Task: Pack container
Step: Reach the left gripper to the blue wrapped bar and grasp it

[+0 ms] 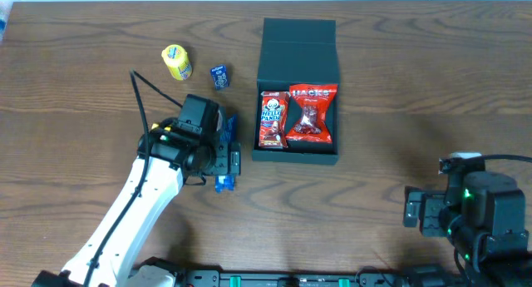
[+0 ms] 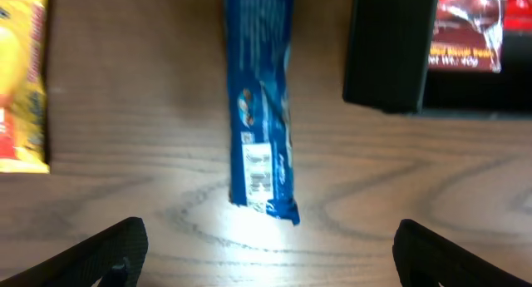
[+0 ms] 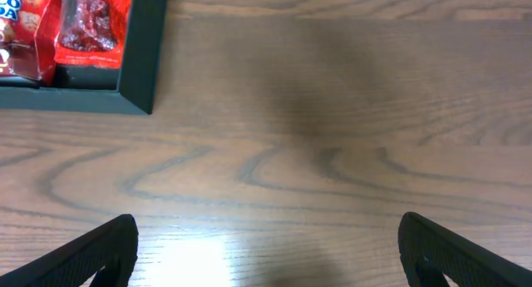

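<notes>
Fingers of our left arm hang released above the blue packet; our right fingers, also released, hover over bare wood.

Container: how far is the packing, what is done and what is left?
Done: two red snack packets lie in the open container. In hand: nothing gripped; the left gripper stands open at a blue packet. Left: that packet and a yellow packet lie on the table outside. The right gripper is open over bare wood.

Blue packet cut off by top edge; print blurred, perhaps barcode.
</notes>
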